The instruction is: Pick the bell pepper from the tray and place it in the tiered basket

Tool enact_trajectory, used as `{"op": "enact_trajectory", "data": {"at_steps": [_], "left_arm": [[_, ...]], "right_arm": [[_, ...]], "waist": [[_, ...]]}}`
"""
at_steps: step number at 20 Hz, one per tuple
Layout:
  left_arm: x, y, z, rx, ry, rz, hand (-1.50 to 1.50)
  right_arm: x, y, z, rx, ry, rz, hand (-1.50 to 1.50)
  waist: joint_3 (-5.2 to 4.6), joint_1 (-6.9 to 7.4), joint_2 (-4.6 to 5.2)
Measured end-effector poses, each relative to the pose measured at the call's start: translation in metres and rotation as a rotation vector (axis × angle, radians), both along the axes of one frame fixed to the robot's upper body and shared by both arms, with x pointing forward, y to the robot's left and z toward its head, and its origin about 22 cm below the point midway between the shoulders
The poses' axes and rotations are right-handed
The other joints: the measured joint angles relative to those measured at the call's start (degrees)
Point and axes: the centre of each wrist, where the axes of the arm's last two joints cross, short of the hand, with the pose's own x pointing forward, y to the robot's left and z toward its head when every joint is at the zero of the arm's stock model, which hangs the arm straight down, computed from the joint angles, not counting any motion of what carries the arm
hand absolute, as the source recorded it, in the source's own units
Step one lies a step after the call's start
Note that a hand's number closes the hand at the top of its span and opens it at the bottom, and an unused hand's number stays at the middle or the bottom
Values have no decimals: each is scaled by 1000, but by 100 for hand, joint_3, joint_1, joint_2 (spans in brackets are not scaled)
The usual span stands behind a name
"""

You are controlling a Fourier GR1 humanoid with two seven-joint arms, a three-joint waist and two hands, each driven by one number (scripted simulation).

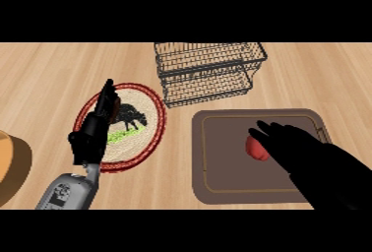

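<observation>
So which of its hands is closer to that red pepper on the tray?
The right hand: it is over the red bell pepper on the tray. The left hand rests over the round woven mat, well off to the side.

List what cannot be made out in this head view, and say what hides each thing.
- Bell pepper: partly hidden by the right hand; contact unclear.
- Tray: right part covered by that hand.
- Round mat: picture partly hidden by the left hand.
- Tan object: cut off by left edge.
</observation>
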Motion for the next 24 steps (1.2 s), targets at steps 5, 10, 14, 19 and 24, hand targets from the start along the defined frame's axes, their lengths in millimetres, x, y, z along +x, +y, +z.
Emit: {"op": "enact_trajectory", "data": {"at_steps": [5, 10, 14, 19, 24], "left_arm": [[-5, -3, -5, -1, 6, 0, 0], [-4, -4, -2, -2, 0, 2, 0], [-2, -3, 1, 2, 3, 6, 0], [-5, -9, 3, 0, 2, 9, 0], [-6, -4, 2, 3, -2, 5, 0]], "right_arm": [[6, 5, -7, -51, -8, -10, -150], [11, 6, -15, -113, -21, -10, -150], [14, 7, -19, -147, -23, 10, -150], [21, 15, -28, -213, -55, 52, -150], [28, 15, -40, -268, -83, 29, -150]], "waist": [[3, -14, -4], [6, -28, -6], [7, -33, -5], [9, -19, -1], [10, -28, 0]]}}
